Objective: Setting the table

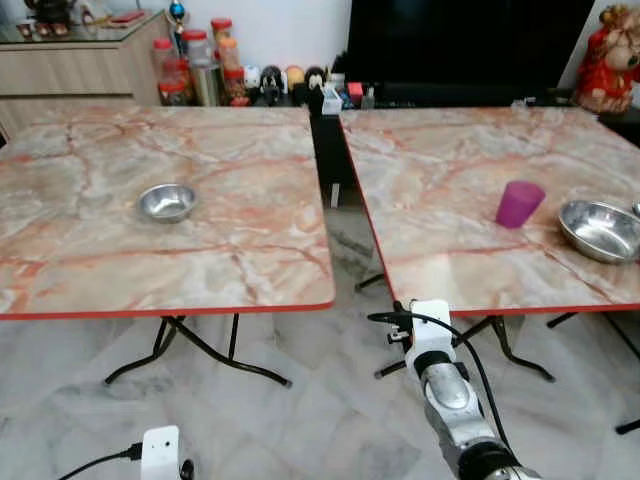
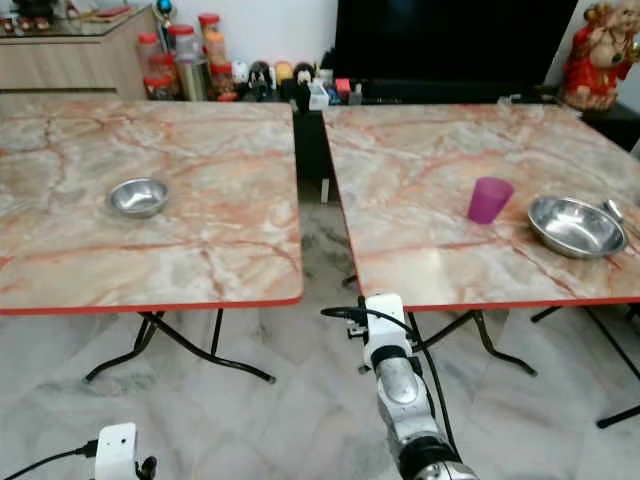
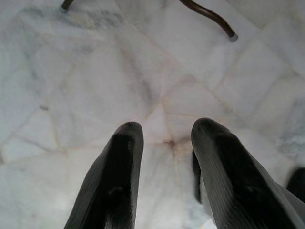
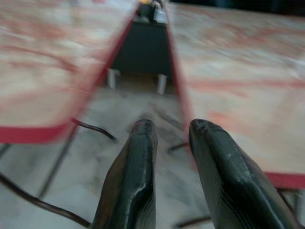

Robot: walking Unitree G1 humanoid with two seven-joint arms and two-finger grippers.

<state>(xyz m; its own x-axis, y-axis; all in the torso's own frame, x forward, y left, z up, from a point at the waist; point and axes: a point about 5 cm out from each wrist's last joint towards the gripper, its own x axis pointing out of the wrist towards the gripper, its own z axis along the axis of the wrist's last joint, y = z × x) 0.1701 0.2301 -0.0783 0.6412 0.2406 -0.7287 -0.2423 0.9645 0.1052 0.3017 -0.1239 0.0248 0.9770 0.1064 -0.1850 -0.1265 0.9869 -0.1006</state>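
Left table: small steel bowl sitting upright near centre, nothing else on it. Left gripper hangs low at 7 o'clock in the head view, pointed at the floor, fingers parted by a moderate gap, holding nothing.

Right gripper is raised at 4 o'clock, aimed at the gap between the tables; fingers a little apart, empty.

Right table: purple cup at 3 o'clock, upright, with a larger steel bowl just beside it toward the table's right edge (something small and metallic at the bowl's far rim, can't tell what).

Handling, my read:
- Cup looks like thin plastic: light, stiff enough, not fragile, tips easily. Pinch across the body mid-height or over the rim, one finger inside.
- Bowls look like thin stainless: light, rigid, slick. Curved wall will squirt out of a side pinch, so take the rim, one finger in, one out.
- Risk: skidding on the glossy top.
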